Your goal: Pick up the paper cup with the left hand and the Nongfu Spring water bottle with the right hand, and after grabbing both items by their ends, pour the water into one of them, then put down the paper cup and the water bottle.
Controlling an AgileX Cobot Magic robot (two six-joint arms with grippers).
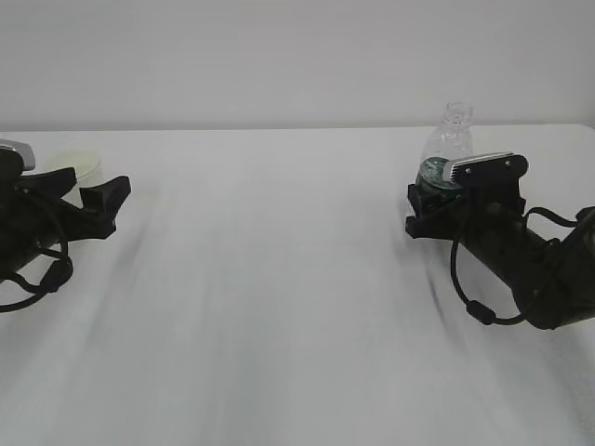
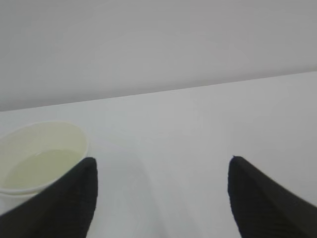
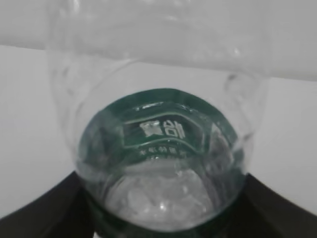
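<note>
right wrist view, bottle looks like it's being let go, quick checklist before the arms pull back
1. Cup released: ok. The left tool is open, and the cup sits outside its left finger, not between the two.
2. Water in the cup: ok, pale liquid shows inside.
3. Cup upright on the table: ok, rim level in the left wrist view.
4. Bottle upright: ok, neck points up in the exterior view.
5. Bottle free of the right tool: cannot tell. The bottle sits between its fingers, but whether they touch it is not visible.
6. Bottle base resting on the table: cannot tell, hidden behind the tool.
</note>
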